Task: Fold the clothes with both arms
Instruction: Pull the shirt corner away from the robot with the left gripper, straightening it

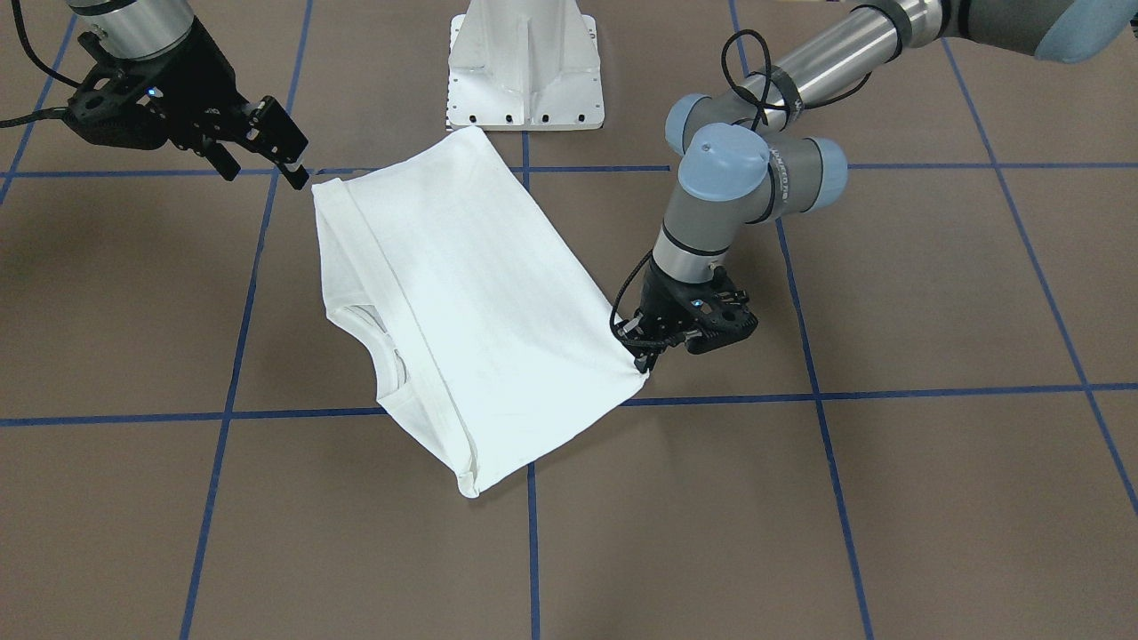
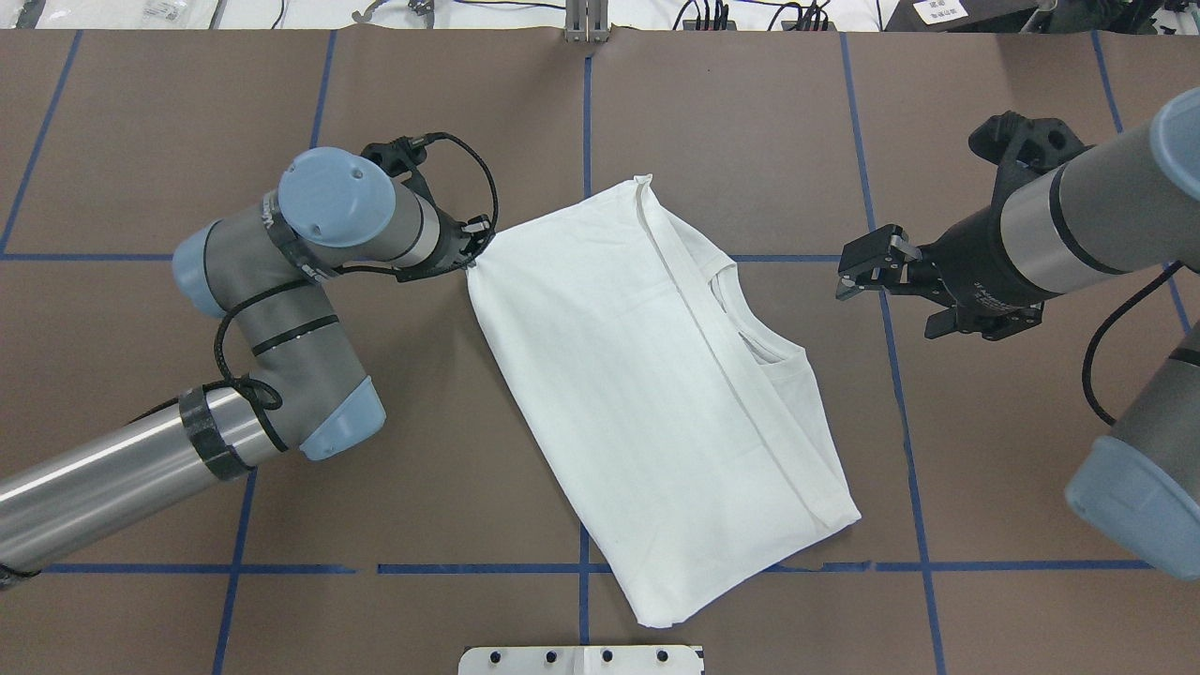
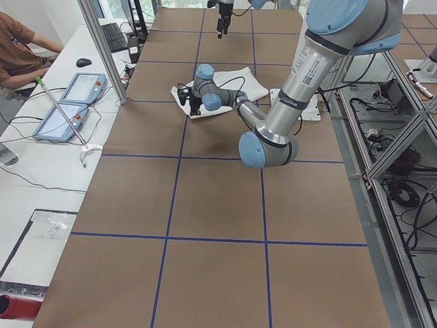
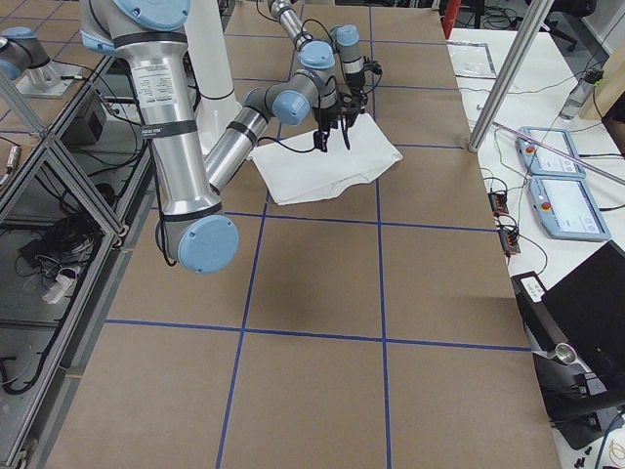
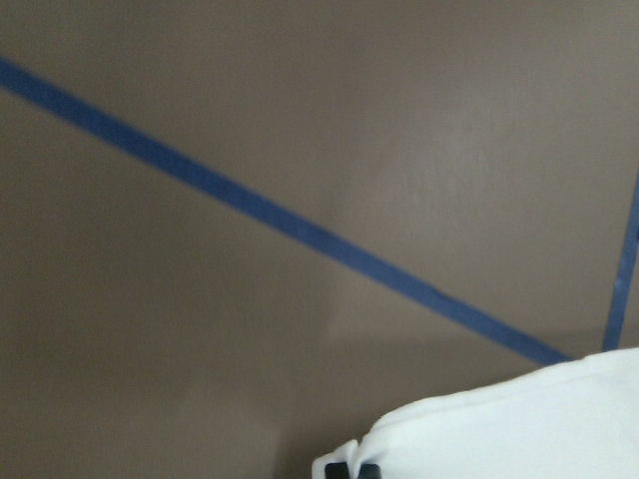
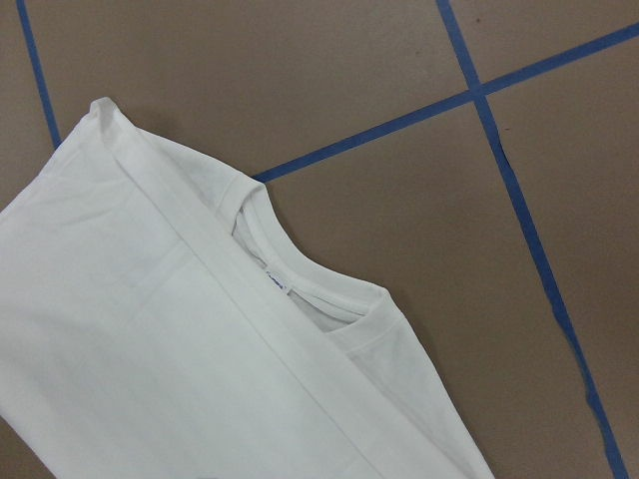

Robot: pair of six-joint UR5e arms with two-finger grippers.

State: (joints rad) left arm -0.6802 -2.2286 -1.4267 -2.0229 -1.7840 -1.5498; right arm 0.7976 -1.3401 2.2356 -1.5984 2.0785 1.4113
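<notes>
The clothes are one white shirt [image 2: 637, 394], folded into a slanted rectangle on the brown table, plain side up. Its round collar with tag [image 6: 275, 284] shows at the edge nearest my right arm. My left gripper [image 2: 472, 261] is down at the shirt's far left corner and shut on the cloth; in the front view it [image 1: 642, 360] pinches that corner, which is pulled to a point. The left wrist view shows its fingertips [image 5: 344, 469] pinching white fabric [image 5: 529, 419]. My right gripper [image 2: 858, 267] hangs open above the table, beside the collar side and clear of the shirt [image 1: 462, 284].
The white pedestal base [image 1: 524, 62] stands just behind the shirt on the robot's side. Blue tape lines [image 2: 586, 122] grid the brown table. A person [image 3: 17, 51] sits at a side bench with two tablets [image 3: 68, 102].
</notes>
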